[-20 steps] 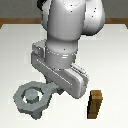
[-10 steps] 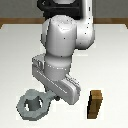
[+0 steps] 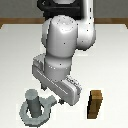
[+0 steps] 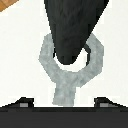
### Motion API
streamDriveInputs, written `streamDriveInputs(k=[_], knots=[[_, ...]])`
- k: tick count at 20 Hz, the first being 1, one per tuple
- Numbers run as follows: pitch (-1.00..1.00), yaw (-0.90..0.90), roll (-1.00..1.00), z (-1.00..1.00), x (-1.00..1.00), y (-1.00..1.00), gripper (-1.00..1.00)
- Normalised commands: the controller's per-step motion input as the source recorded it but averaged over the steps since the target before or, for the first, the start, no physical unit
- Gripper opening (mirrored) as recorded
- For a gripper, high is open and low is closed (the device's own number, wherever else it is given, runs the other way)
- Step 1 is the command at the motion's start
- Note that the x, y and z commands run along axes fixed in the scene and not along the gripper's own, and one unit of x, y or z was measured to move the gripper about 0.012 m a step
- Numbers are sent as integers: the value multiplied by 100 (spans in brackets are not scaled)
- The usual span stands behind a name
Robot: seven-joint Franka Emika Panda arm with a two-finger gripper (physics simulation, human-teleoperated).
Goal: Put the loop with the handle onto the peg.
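ring: flat grey-green metal loop with a stubby tab handle [image 3: 36, 111] is lying flat on the white worktop [image 3: 115, 55], already threaded over the peg
peg: upright grey-green round cylinder [image 3: 34, 101] is standing up through the ring's hole, top well clear of the ring
wrist check: peg [image 4: 72, 30] is in the hole, loop [image 4: 71, 65] wrapping all round it, a clear white gap showing at the near side
handle axis: in the exterior view the tab is pointing roughly 3 o'clock from the peg, towards the arm's hand; in the wrist view it is running straight back towards the camera
jaws: the gripper [image 3: 54, 96] is sitting just beside the ring at about 2 o'clock from the peg; fingertips hidden under the white hand body, but the wrist view shows them wide apart, not touching the tab
key relation: ring lying at about 8 o'clock from the jaws, handle end nearest them
other: brown wooden square-sided block [image 3: 94, 104] is standing well apart, at 3 o'clock from the peg
judgement: placement looking done; any next move should be a straight lift clear, no sideways drag on the tab
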Motion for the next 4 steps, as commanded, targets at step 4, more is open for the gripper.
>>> streamDriveInputs(k=[4], knots=[[0, 0, 0, 0, 0, 0, 100]])
